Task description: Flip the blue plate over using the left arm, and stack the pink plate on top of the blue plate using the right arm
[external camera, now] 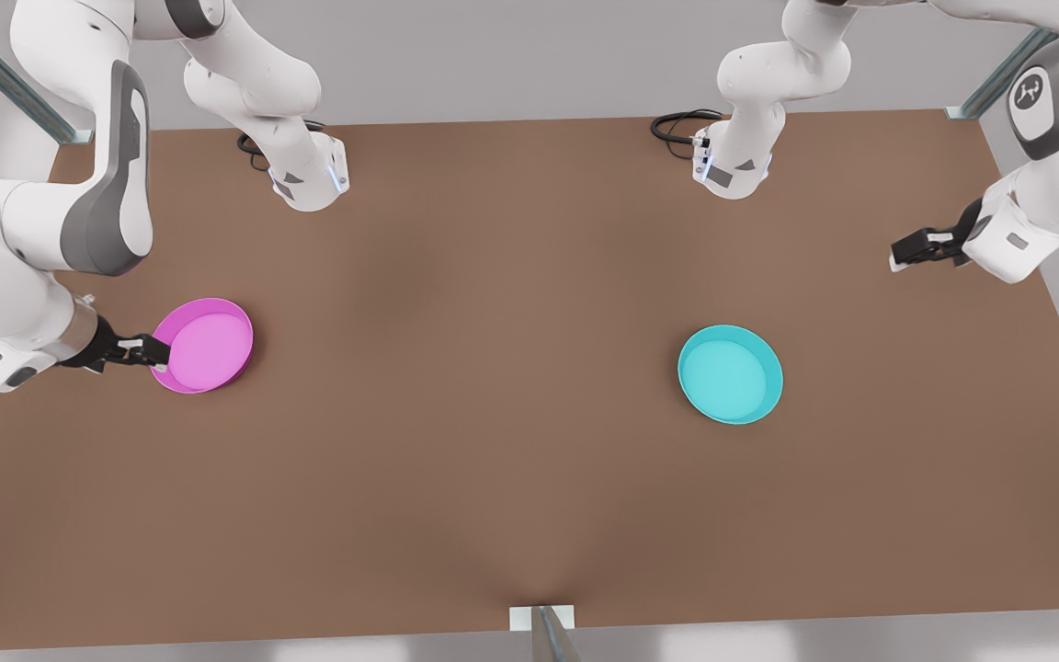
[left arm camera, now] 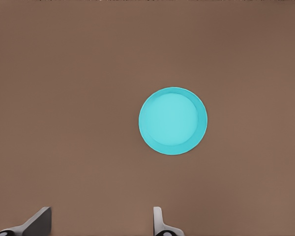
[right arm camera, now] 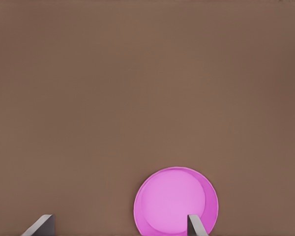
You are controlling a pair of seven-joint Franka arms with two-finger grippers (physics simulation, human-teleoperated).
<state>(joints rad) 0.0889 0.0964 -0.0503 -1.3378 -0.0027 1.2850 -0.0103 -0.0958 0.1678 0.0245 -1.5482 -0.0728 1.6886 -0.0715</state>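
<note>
Brown and smooth, the flat table (external camera: 511, 441) has no marks on it, only soft shadows, and a pale grey wall runs along its far edge. On it lie two round, shallow plates of the same size, each with a low upright rim and a flat base, both open side up. The pink plate (external camera: 204, 345) sits near the edge at the front view's left, and the blue plate (external camera: 730, 373) sits well apart from it, toward the front view's right and a bit nearer the near edge. Both look plain, glossy and one colour all over. The right arm (external camera: 51, 239), white and rounded with grey panels, reaches in from the front view's left. Its small black right gripper (external camera: 154, 352) is at the pink plate's rim; its fingers are spread apart, and in the right wrist view one finger (right arm camera: 196, 227) lies over the plate (right arm camera: 176, 201) while the other is out over bare table. The left arm (external camera: 1040, 198) waits by the edge at the front view's right, and its left gripper (external camera: 899, 256) hangs well away from the blue plate (left arm camera: 172, 121) with its fingers (left arm camera: 160, 223) wide apart, holding nothing.
</note>
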